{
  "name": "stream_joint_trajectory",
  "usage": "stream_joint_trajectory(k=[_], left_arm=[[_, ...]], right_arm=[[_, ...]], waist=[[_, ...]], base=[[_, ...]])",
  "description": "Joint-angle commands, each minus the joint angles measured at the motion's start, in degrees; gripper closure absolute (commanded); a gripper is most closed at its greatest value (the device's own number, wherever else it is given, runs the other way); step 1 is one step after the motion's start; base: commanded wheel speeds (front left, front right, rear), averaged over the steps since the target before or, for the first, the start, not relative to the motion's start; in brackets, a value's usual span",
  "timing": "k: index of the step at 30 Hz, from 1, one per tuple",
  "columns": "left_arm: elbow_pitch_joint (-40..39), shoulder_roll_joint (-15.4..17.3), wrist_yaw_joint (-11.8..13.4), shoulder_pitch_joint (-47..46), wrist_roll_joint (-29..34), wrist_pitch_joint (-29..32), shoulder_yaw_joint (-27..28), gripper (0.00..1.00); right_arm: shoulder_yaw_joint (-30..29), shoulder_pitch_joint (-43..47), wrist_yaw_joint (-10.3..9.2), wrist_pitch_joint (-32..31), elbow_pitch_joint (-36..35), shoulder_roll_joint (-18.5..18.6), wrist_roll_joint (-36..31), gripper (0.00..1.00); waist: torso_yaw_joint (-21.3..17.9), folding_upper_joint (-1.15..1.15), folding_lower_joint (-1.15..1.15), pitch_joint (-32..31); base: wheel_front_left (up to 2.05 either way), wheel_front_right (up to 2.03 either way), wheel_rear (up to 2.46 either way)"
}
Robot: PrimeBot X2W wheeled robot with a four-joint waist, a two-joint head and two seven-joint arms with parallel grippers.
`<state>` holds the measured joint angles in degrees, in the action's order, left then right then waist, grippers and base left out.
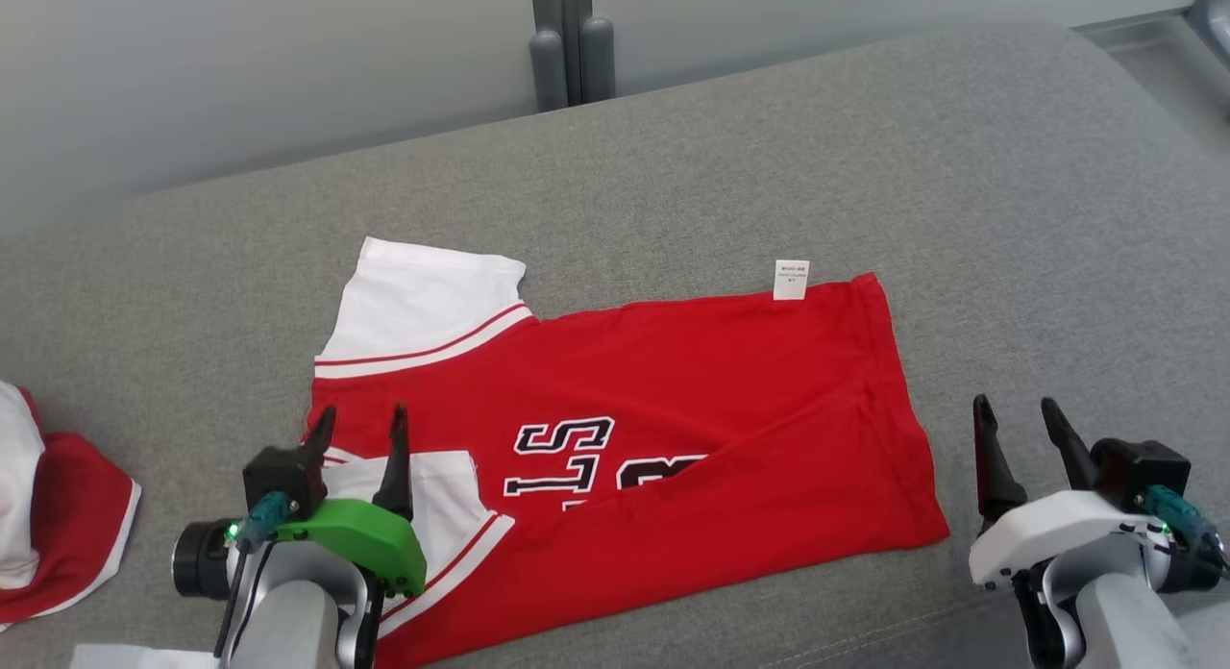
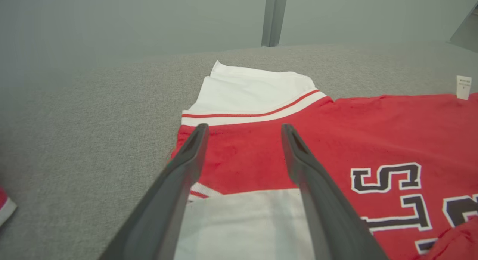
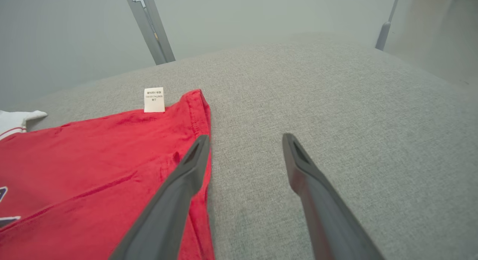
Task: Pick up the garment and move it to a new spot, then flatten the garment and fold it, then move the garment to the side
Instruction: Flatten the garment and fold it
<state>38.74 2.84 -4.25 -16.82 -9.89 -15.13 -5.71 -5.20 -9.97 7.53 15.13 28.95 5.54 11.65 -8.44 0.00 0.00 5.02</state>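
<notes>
- Here, well to the left of the left fingers: a second red-and-white cloth [image 1: 53,515], bunched on the grey cushion [image 1: 1057,217] and apart from the garment.
- Left gripper [image 1: 363,414]: fingers spread apart, nothing clamped between them. The tips hang over the garment's left end; whether they touch the cloth cannot be told.
- Between the left fingers, in the left wrist view: a folded-in white sleeve [image 2: 242,222] near their base, red cloth under the tips.
- Just beyond the left fingertips: a second white sleeve [image 1: 423,304] with a red stripe, lying flat.
- Garment [image 1: 730,381]: a red jersey spread on the cushion between the two grippers, its near edge folded up over dark lettering [image 1: 562,455].
- White care label [image 1: 791,279]: at the garment's far edge, nearer to the right fingers.
- Right gripper [image 1: 1014,405]: fingers spread apart and holding nothing, just to the right of the garment's hem. In the right wrist view the hem [image 3: 201,114] runs alongside the inner finger, with bare cushion between the two tips.
</notes>
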Motion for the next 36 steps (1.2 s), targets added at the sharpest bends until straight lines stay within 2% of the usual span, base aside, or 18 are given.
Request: stream_joint_trajectory(k=[1,11,20,32,33,34,35,36], left_arm=[[-0.5,0.5,-0.3,-2.0,0.7,0.0,0.6,0.00],[0.4,1.5,-1.3,-10.1,2.2,0.0,1.0,0.00],[4.1,1.4,-1.7,-18.8,2.4,0.0,1.4,0.00],[6.0,0.7,-2.4,-22.2,2.1,0.0,-0.4,0.00],[6.0,0.7,-2.5,-22.4,2.1,0.0,-0.4,0.00],[6.1,0.8,-2.5,-22.7,2.1,0.0,-0.3,0.00],[6.1,0.9,-2.6,-22.8,2.2,0.0,-0.3,0.00],[6.2,1.0,-2.6,-23.1,2.3,0.0,-0.2,0.00]], right_arm=[[-0.2,-1.9,-0.09,0.0,-0.5,-0.1,-0.6,0.00],[1.6,-11.4,-0.09,0.0,1.4,0.2,-1.5,0.00],[4.2,-20.3,-0.09,0.0,9.1,1.5,-0.4,0.00],[7.1,-26.9,-0.09,0.0,17.5,2.5,1.6,0.00],[7.4,-27.1,-0.09,0.0,17.8,2.4,1.8,0.16],[7.6,-27.4,-0.09,0.0,17.9,2.4,2.0,0.53],[7.8,-27.6,-0.09,0.0,18.0,2.3,2.1,0.70],[8.0,-27.6,-0.09,0.0,17.9,2.2,2.3,0.96]], waist=[[0.6,0.00,0.00,2.3],[2.2,0.00,0.00,8.5],[4.2,0.00,0.00,13.4],[5.6,0.00,0.00,16.8],[5.6,0.00,0.00,17.0],[5.6,0.00,0.00,17.2],[5.5,0.00,0.00,17.3],[5.5,0.00,0.00,17.4]], base=[[0.00,0.00,0.00],[0.00,0.00,0.00],[0.00,0.00,0.00],[0.00,0.00,0.00],[0.00,0.00,0.00],[0.00,0.00,0.00],[0.00,0.00,0.00],[0.00,0.00,0.00]])
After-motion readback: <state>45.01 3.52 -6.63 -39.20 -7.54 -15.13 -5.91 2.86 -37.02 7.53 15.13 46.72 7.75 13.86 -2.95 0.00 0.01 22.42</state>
